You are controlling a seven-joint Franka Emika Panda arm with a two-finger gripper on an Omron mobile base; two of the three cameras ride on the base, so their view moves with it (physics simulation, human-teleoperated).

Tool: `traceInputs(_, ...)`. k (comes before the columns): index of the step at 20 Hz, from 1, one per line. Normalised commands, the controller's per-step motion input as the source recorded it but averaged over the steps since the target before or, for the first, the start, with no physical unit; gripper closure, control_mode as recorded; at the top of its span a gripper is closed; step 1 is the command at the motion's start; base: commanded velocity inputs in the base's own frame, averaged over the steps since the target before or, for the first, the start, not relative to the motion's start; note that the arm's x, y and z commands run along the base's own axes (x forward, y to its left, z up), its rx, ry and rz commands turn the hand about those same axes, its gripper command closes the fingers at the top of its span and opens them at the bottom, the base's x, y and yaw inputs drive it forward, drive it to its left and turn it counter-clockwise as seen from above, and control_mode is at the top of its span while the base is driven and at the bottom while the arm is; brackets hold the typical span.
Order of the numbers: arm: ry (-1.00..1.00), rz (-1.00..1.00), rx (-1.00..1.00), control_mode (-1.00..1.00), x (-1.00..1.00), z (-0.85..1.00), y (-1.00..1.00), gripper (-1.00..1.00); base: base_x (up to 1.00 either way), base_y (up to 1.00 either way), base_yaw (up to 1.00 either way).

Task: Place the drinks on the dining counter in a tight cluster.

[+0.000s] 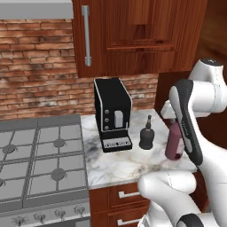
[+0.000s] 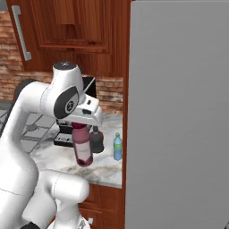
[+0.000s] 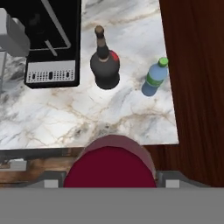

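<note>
The jaws grip the maroon bottle (image 2: pixel 83 150), lifted and upright. It hangs right of the coffee machine (image 1: pixel 112 113), near the black bottle (image 3: pixel 105 65) and blue bottle (image 3: pixel 155 78) on the bench (image 1: pixel 119 164).

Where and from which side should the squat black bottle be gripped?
Grip the squat black bottle at its thin neck, coming straight down from above. It stands upright, the neck is far narrower than the belly, and the coffee machine crowds one side.

worktop (image 3: pixel 87 118): marble | on it: coffee machine (image 3: pixel 52 43), black bottle (image 3: pixel 105 68), blue bottle (image 3: pixel 154 78)
</note>
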Motion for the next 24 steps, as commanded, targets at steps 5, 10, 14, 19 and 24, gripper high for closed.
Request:
traceInputs(5, -0.09, 0.01, 0.00, -1.00, -0.49, 0.58, 0.48, 1.00, 0.00, 0.00, 0.00)
traceInputs(10, -0.14, 0.00, 0.00, -1.00, -0.08, 0.28, 0.51, 1.00, 0.00, 0.00, 0.00)
traceInputs(14, -0.01, 0.00, -0.02, -1.00, -0.01, 0.06, 0.17, 1.00, 0.00, 0.00, 0.00)
traceInputs(19, 0.00, 0.00, 0.00, -1.00, 0.00, 0.00, 0.01, 1.00, 0.00, 0.00, 0.00)
traceInputs(24, -0.01, 0.00, 0.00, 1.00, -0.03, 0.00, 0.00, 1.00, -0.09, 0.02, 0.00)
